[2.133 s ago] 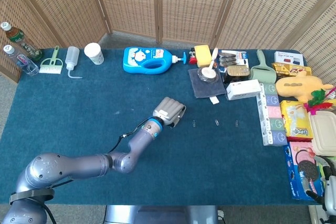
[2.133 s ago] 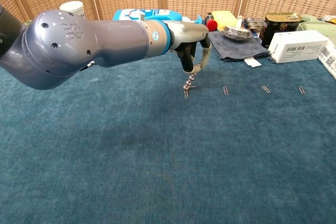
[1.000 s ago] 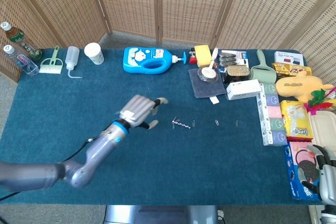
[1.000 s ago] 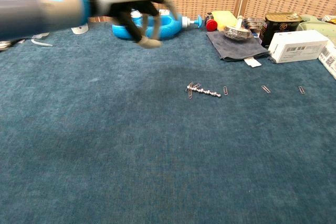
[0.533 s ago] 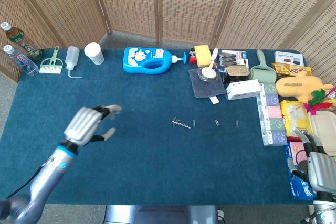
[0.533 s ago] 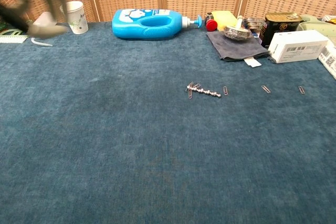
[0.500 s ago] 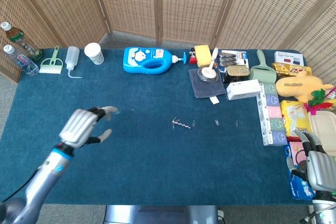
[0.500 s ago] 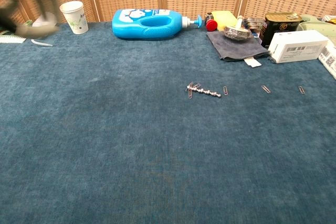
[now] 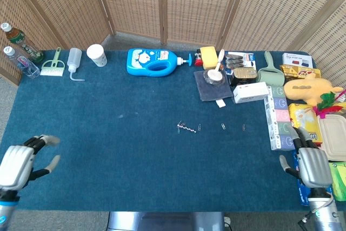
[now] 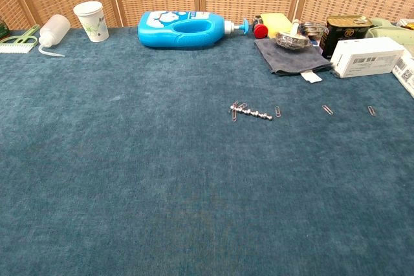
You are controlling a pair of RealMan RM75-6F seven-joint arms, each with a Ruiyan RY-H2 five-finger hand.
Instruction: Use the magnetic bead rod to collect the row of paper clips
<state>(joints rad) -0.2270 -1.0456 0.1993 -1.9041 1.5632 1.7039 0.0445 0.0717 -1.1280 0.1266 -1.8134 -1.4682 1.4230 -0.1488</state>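
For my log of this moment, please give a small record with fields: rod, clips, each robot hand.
rod: bead rod lies flat on the cloth, held by no hand
clips on rod: a few at its left end
loose clips: three to its right, the nearest close to its tip
left robot hand: open, near table edge
right robot hand: empty, near table edge

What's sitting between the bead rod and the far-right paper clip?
In the chest view, two paper clips: one just off the magnetic bead rod's right end, another further along, before the far-right clip. Otherwise bare cloth.
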